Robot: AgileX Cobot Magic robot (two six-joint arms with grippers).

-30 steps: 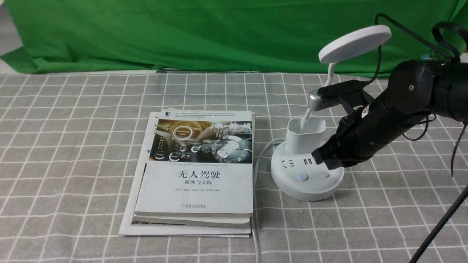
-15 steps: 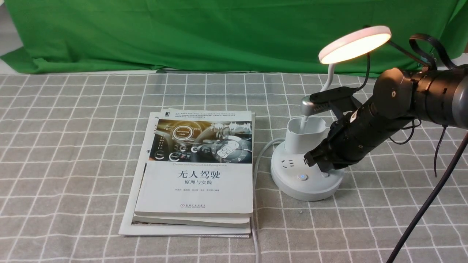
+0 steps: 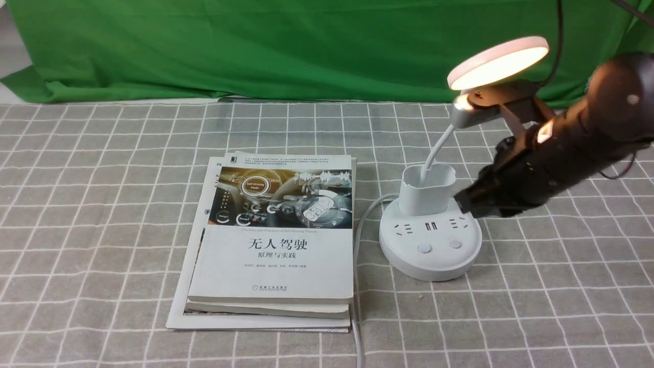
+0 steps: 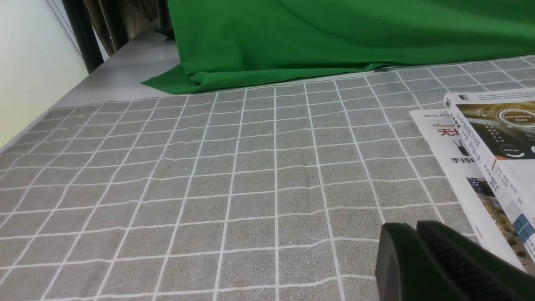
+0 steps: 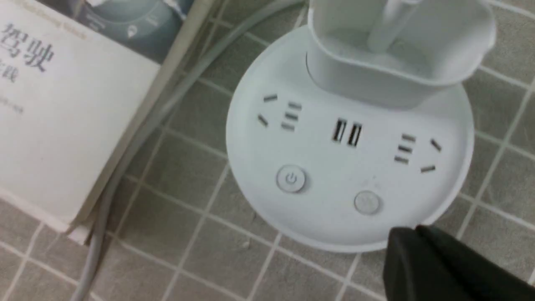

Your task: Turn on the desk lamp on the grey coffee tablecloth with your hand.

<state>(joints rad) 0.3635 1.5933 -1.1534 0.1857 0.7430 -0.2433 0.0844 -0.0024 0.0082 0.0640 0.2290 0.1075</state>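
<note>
Lamp lit: my right pincer, fingers pressed together and gripping nothing, hangs just beside the right rim of the desk lamp, clear of its two buttons. The round head glows warm white. The lamp's base stands on the grey coffee tablecloth covering the table, right of a stack of books, with its cord running between them. My left pincer, likewise closed and empty, sits low over the cloth near the books.
</note>
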